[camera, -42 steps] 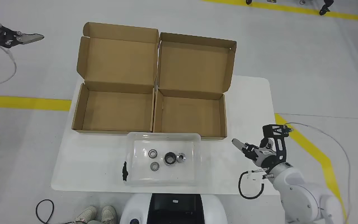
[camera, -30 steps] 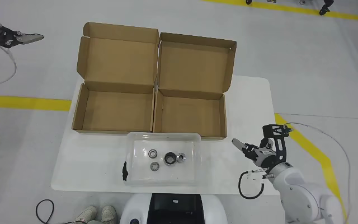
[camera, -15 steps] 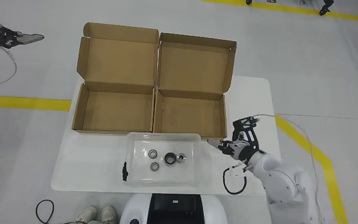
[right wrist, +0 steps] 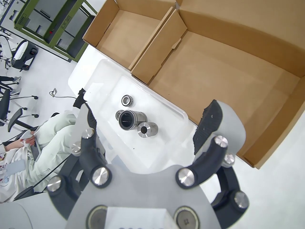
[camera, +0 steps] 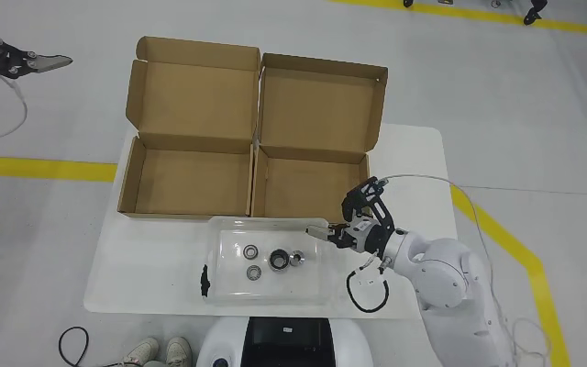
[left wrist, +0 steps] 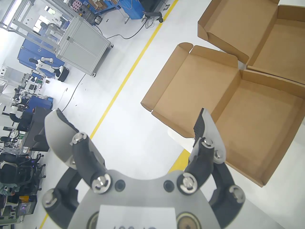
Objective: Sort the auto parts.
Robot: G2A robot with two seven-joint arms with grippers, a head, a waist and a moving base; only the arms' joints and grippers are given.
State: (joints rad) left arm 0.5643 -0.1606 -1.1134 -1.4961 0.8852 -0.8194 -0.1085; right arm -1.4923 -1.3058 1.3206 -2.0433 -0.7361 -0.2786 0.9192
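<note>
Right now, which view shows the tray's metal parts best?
Right wrist view: the metal parts look large in the tray, though some overlap. Top view has them tiny. Left wrist view faces the boxes.

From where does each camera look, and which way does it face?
Top view: above the robot, facing down on the table, two boxes and tray; shows the right arm and right gripper.
Left wrist view: on the left wrist, over the floor beside the table, facing the boxes; shows the open left gripper.
Right wrist view: on the right wrist, facing down at the metal parts in the tray; shows the open right gripper.
Shared: all three see the boxes.
</note>
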